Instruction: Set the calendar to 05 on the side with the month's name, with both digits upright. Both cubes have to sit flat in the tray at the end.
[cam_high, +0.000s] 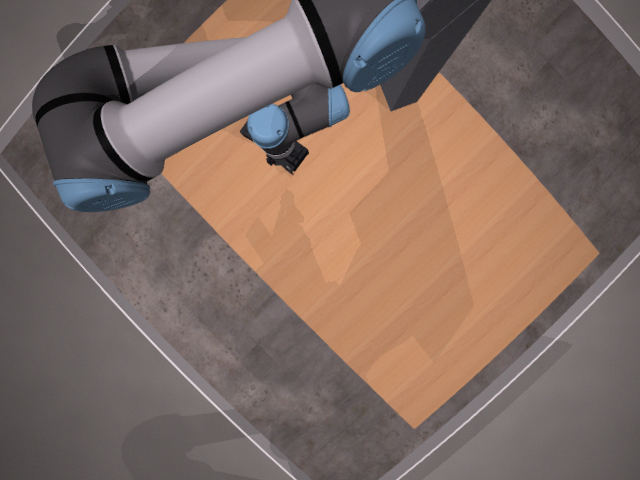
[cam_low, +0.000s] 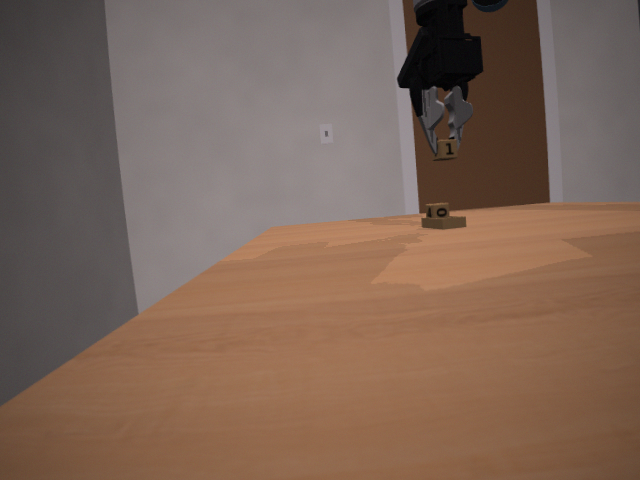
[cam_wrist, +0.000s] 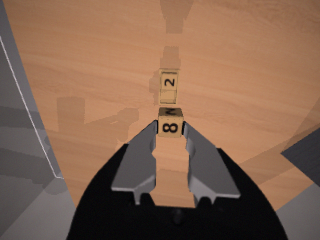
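My gripper (cam_low: 446, 146) (cam_wrist: 169, 121) is shut on a wooden cube (cam_low: 448, 149) (cam_wrist: 170, 129) and holds it well above the table. This cube shows an 8 and part of another character in the wrist view, and a 1 in the exterior view. The small wooden tray (cam_low: 450, 224) (cam_wrist: 168, 96) stands on the table below. The other cube (cam_low: 439, 210) (cam_wrist: 169, 80) sits in one end of the tray, with a 2 on top; its sides show a 0 and part of a 4 in the exterior view. The tray is hidden under the arm in the top view. The month's name is not readable.
The wooden table top (cam_high: 403, 268) (cam_low: 310, 361) carries the tray. A dark grey block-like structure (cam_high: 413, 77) (cam_wrist: 307, 155) stands at one side of the table. The arm (cam_high: 222, 87) reaches over the table's back part.
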